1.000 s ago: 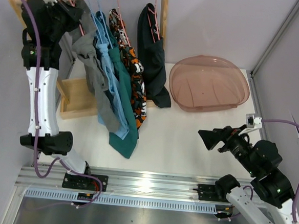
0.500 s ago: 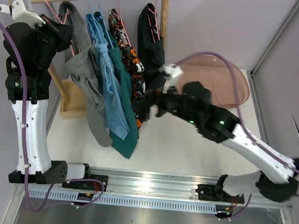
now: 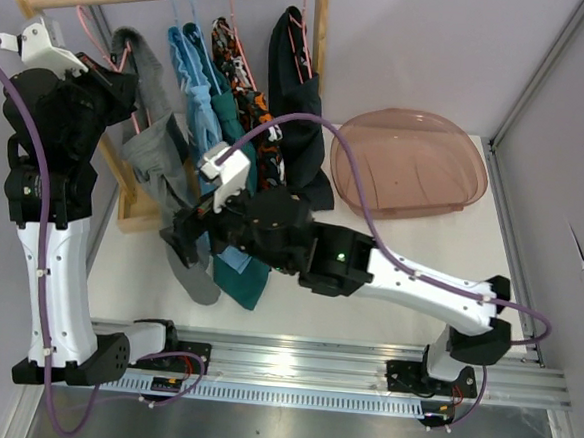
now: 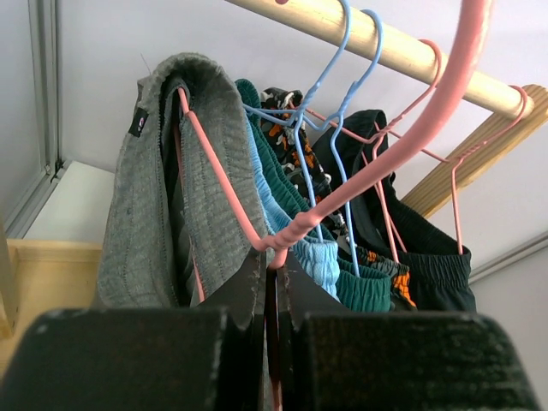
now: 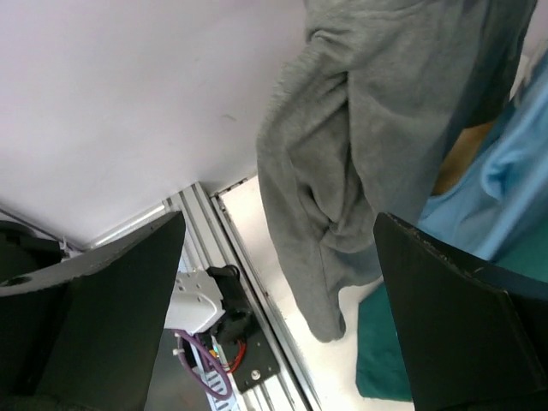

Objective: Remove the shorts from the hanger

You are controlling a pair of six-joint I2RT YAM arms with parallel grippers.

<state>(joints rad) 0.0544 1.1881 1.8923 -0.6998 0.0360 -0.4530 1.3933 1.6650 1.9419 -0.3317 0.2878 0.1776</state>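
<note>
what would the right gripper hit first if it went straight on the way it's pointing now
Most likely the grey shorts: in the wrist view they hang straight ahead, framed between the open fingers of the right gripper. How far ahead they are is hard to judge.

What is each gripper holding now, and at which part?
Left gripper: the pink hanger carrying the grey shorts, clamped on its wire. Right gripper: open, nothing held.

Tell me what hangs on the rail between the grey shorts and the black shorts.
From the grey shorts toward the black shorts hang the light blue shorts, the dark teal shorts, then the patterned shorts. The top external view shows this.
</note>
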